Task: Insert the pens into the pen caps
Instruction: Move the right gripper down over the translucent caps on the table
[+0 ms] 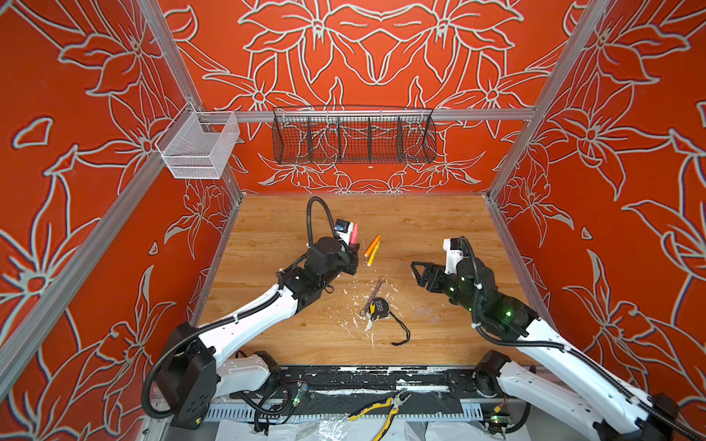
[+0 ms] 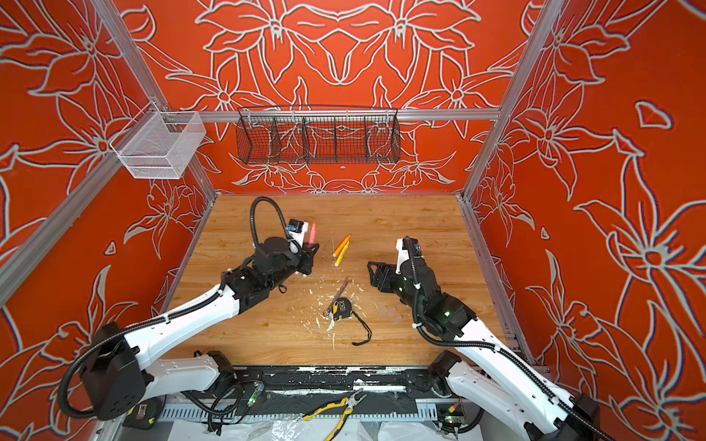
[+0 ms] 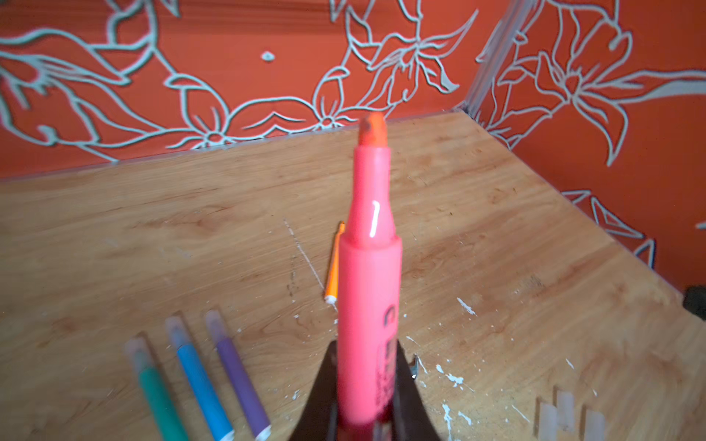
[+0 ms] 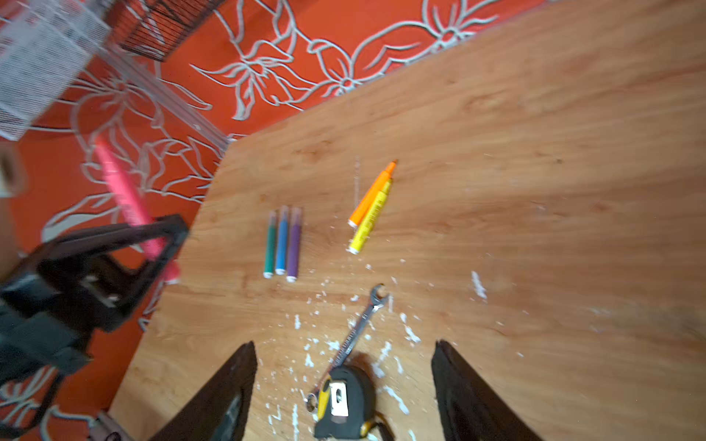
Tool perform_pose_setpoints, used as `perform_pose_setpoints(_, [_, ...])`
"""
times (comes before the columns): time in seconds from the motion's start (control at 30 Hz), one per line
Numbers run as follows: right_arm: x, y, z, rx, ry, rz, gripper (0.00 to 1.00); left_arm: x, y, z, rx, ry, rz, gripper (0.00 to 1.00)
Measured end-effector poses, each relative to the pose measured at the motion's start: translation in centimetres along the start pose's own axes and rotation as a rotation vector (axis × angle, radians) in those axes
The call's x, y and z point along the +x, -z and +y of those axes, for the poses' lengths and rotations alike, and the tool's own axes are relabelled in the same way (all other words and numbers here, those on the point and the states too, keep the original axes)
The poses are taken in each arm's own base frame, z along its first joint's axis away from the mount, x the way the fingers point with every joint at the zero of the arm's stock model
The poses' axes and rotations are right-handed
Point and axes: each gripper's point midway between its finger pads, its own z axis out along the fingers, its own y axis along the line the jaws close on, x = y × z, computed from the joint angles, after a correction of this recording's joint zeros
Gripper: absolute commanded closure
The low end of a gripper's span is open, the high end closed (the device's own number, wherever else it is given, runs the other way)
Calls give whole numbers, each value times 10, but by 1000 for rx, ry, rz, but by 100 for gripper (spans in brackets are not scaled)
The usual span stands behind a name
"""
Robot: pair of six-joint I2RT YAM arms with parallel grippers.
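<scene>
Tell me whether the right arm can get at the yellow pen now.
Probably yes: the right gripper is open and empty, and the yellow pen lies exposed on the table, beside the orange pen.

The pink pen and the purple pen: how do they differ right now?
The pink pen is gripped between the fingers of the left gripper and raised off the table; the purple pen lies flat on it, with nothing holding it. The pink pen's tip is bare, while the purple pen's tip sits inside a clear cap. Both are slim coloured markers.
</scene>
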Motion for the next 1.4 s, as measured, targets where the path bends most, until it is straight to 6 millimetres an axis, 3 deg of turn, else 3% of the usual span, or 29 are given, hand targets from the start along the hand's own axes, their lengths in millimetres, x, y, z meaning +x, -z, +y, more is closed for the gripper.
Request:
perform_pose_setpoints(0.27, [83,-24,-49,273,67,433,35,-4,19,7,-11,49,-50,100])
perform_pose_setpoints(0.43, [121,-23,-64,350,77,606,35,-7,22,8,-15,55,-64,100])
perform_pose_setpoints(0.83, [163,-24,-67,337,42,731,34,-7,22,8,-13,55,-67,100])
perform_pose_setpoints(1.27, [186,-48,-80,390,52,791,39,-4,19,5,6,53,-54,100])
perform_pose_setpoints(1.4, [182,-55,-83,419,79,785,41,-4,20,5,6,53,-54,100])
